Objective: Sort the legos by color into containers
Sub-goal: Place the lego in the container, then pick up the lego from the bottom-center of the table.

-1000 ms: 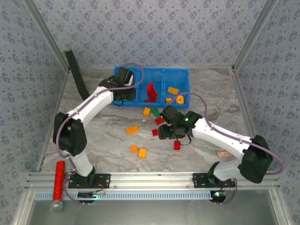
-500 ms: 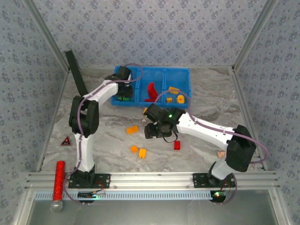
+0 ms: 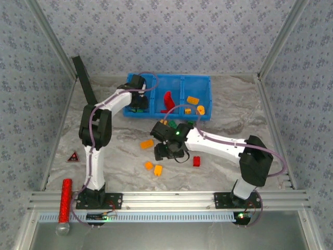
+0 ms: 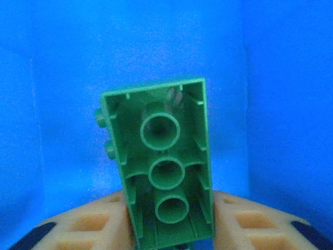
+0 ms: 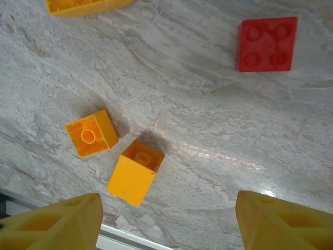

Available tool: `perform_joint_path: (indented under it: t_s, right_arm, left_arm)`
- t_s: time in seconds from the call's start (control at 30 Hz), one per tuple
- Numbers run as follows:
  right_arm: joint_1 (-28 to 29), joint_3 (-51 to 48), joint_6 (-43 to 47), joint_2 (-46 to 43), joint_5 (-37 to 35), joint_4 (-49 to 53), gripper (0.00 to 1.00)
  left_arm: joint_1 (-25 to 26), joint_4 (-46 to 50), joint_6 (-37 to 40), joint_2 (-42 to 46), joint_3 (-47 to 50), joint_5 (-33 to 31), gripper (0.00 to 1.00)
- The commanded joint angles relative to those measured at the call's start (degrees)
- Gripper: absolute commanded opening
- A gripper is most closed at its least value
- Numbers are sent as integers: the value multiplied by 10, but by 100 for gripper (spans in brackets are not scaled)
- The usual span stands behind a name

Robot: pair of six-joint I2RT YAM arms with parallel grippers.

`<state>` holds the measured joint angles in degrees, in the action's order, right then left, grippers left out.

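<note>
Top external view: grey marbled table (image 3: 234,120), largest thing in frame; a blue tray (image 3: 171,77) lies at its far side, three compartments in a row. Left arm (image 3: 104,112) reaches up to the tray's left compartment, with the left gripper (image 3: 138,104) down inside it; right arm (image 3: 218,143) stretches across the middle of the table, with the right gripper (image 3: 166,151) over loose bricks near the tray's front. I note a red piece (image 3: 166,101) in the middle compartment; yellow bricks (image 3: 193,100) in the right one.

Left wrist view: the two fingers (image 4: 88,224) sit against both long sides of a green brick (image 4: 164,166); I log the left gripper as starting to let it go. The brick shows its hollow underside to the camera, slightly tilted; blue tray floor lies behind it.

Right wrist view: the fingertips (image 5: 57,224) stand wide apart with nothing between them; I log the right gripper as open above bare table. Below it: a red square brick (image 5: 268,44), studs up, well apart from the others; an orange cube brick (image 5: 91,133); a yellow brick (image 5: 134,173) just beside the cube.
</note>
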<state>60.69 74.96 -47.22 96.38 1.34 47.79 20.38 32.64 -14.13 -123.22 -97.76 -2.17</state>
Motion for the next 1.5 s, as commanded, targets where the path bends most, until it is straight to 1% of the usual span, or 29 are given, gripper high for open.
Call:
perform_joint_path:
  t_s: [0.0,0.13,0.2,0.27,0.57,0.97,1.07,1.23,1.33,1.4,1.47]
  right_arm:
    - [11,20,-14,24,18,15,71]
    - [28,27,-16,45,32,19,72]
    - [35,25,-21,52,40,11,72]
    - [43,21,-28,62,47,2,73]
    - [58,7,-45,100,42,-15,73]
    - [62,22,-32,141,15,-10,64]
    - [60,33,-24,154,5,-3,60]
    - [60,42,-15,166,-4,4,41]
    - [59,35,-7,156,-10,12,33]
    - [58,25,-3,140,-9,31,30]
    - [52,14,7,113,-25,52,28]
  left_arm:
    - [-4,-20,5,31,12,9,43]
    - [-4,-27,10,72,25,0,49]
    - [-4,-30,18,89,29,5,53]
    - [-4,-30,23,103,30,9,55]
    - [-4,-34,19,169,45,24,58]
    - [-4,-35,15,289,106,25,61]
    - [-4,-26,17,308,116,26,61]
    - [-4,-17,19,339,139,22,62]
    - [-4,-9,16,354,153,24,62]
    - [-4,-5,15,370,172,22,62]
    - [-4,0,20,389,192,17,63]
